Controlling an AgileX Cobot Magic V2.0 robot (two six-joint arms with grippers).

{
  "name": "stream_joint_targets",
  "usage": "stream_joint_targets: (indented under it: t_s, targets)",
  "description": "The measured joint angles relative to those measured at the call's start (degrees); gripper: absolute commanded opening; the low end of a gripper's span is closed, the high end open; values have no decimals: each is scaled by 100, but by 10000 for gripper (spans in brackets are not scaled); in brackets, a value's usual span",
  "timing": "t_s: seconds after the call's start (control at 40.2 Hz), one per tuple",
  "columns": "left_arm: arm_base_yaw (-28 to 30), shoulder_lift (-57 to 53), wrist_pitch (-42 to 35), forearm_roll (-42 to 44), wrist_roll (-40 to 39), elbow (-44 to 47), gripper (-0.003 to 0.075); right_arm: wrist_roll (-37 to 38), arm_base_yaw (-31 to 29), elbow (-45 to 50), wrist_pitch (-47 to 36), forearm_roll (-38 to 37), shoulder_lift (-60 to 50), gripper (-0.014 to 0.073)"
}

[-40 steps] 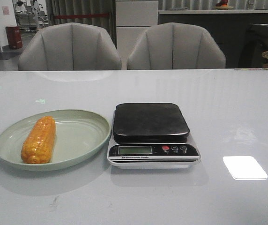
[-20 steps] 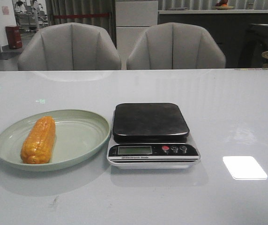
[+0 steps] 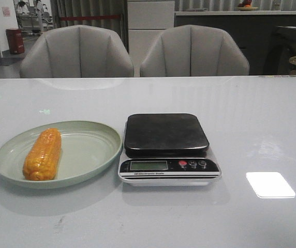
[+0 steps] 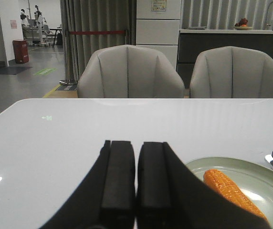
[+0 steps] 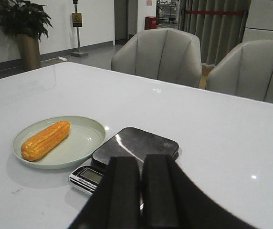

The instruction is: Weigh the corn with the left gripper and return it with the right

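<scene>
I see the stubby orange-yellow corn cob (image 3: 43, 154) lying in the pale green oval plate (image 3: 88, 155), just left of the black-topped electronic kitchen scale (image 3: 166, 148), whose dark platform carries nothing. The plate holds only the corn. The cob's long axis runs roughly away from the robot, tilted slightly, and it rests toward the plate's far-from-scale side. My left gripper (image 4: 135, 181) has its black fingers pressed together and holds nothing; the corn sits ahead of it and off to its right, so this arm looks nearer. My right gripper (image 5: 141, 188) is likewise closed and empty, hanging on the near side of the scale, though its height above the white table (image 3: 251, 129) is hard to judge.
</scene>
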Motion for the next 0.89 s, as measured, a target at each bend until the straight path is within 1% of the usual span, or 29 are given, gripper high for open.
stream_joint_targets:
  t_s: [0.795, 0.895]
  targets:
    - [0, 0, 0, 0, 0, 0, 114, 0, 0, 0, 0, 0, 0, 187]
    - [0, 0, 0, 0, 0, 0, 114, 0, -27, 112, -38, 0, 0, 187]
